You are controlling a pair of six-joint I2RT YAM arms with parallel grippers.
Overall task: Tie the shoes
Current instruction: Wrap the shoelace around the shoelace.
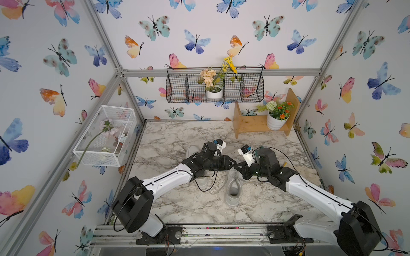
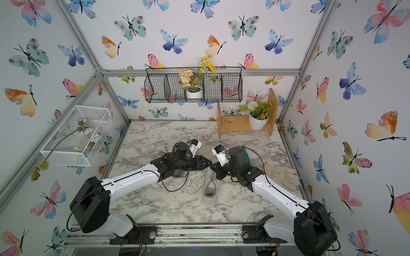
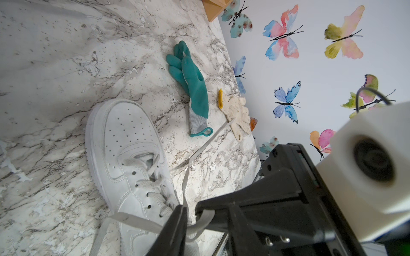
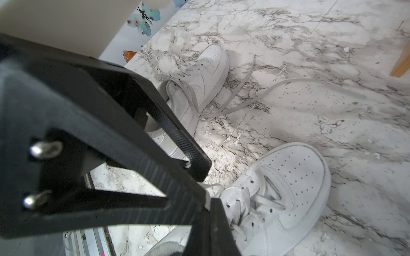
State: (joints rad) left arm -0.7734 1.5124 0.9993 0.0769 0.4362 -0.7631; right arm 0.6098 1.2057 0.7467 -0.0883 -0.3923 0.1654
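Start at your left: the left shoe (image 1: pixel 191 152) lies under your left arm (image 1: pixel 168 179), toe toward 12 o'clock. Your left gripper (image 1: pixel 234 163) points in from 9 o'clock; you cannot tell how wide it is open. Right below it lies the right shoe (image 1: pixel 231 199), its long way running 6 to 12 o'clock, heel at 6. Your right gripper (image 4: pixel 199 181) points in from 3 o'clock, pinched tight, and seems to hold a lace (image 3: pixel 203 220) of that shoe. Tip meets tip, so both arms are just as near, and the lace sits just beside your left finger (image 3: pixel 175 230). I think the left must grab it next. Count: two shoes, two grippers, and two gloves out at 3 o'clock, a teal glove (image 3: pixel 193 88) and a cream glove (image 3: pixel 237 113).
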